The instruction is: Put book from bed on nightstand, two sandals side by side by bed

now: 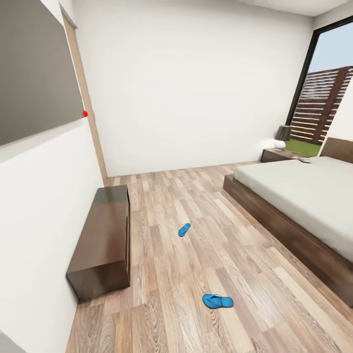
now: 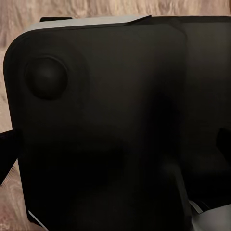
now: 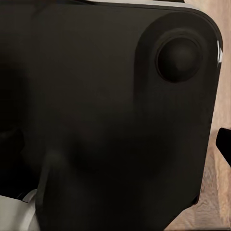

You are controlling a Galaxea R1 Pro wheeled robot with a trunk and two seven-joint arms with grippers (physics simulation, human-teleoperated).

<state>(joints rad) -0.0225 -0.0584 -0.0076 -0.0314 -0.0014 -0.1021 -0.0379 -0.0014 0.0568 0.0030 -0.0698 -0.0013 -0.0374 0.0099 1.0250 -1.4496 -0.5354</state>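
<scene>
Each wrist view looks onto a dark, rounded robot housing point(image 2: 110, 130) with a round knob, so I cannot tell whether the left claw or the right claw is wide or narrow. A sliver of wood-plank floor point(image 3: 219, 192) shows past the housing's edge in both views.

In the head view the floor point(image 1: 162, 274) is light wood plank, running to plain white walls point(image 1: 196, 83). One blue sandal point(image 1: 217, 300) lies near the view's bottom on the open floor, and the other sandal point(image 1: 184, 229) lies farther off, well apart from it; both sit between the bed and a long dark-brown cabinet point(image 1: 104, 240) against the left wall. Above that cabinet hangs a large grey panel point(image 1: 34, 73) with a small red dot at its corner, cut off by the frame.

The bed point(image 1: 304, 196), pale mattress on a dark base, is cut off at the right edge. Beyond its head stands a nightstand point(image 1: 275, 155) carrying a lamp point(image 1: 281, 135), by a tall window point(image 1: 326, 93) with a slatted fence outside. A small thin object point(image 1: 304, 160) lies by the mattress's far edge; it is too small to tell whether it is the book.
</scene>
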